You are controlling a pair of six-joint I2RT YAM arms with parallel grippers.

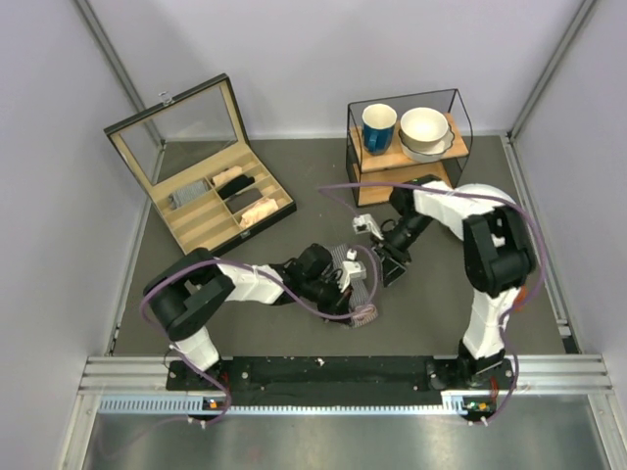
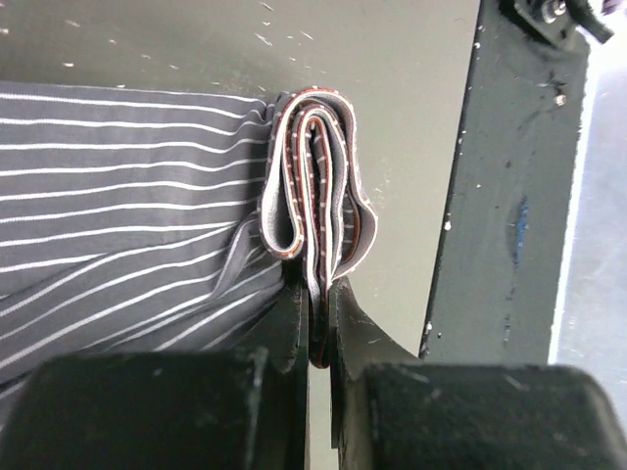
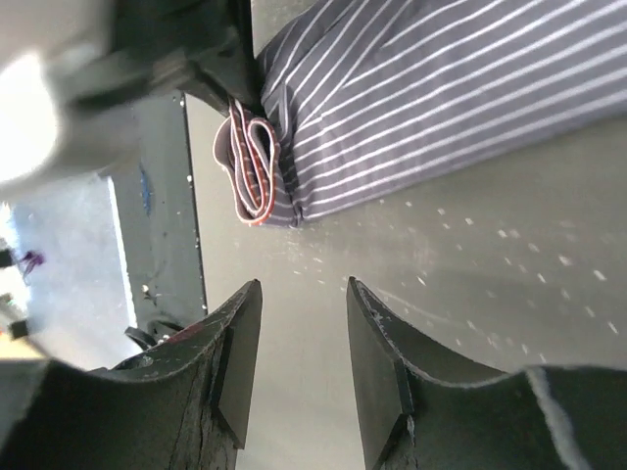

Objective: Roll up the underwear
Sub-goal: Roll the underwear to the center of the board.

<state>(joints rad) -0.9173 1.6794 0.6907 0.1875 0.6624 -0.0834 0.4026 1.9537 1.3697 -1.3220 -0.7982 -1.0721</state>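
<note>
The underwear [image 2: 118, 215] is grey cloth with thin white stripes, lying on the grey table, its near end folded into a small coil with a red-edged waistband [image 2: 313, 186]. My left gripper [image 2: 320, 323] is shut on that coiled end. In the top view the underwear [image 1: 364, 290] lies between the two grippers, with the left gripper [image 1: 340, 284] at its left side. My right gripper [image 3: 304, 294] is open and empty, hovering over bare table a short way from the underwear [image 3: 431, 88]; in the top view it [image 1: 388, 262] is just right of the cloth.
An open wooden box [image 1: 211, 211] with compartments holding several fabric rolls stands at the back left. A small shelf [image 1: 407, 157] at the back holds a blue mug [image 1: 378, 127] and a white bowl [image 1: 424, 127]. A black rail [image 1: 323, 372] runs along the near edge.
</note>
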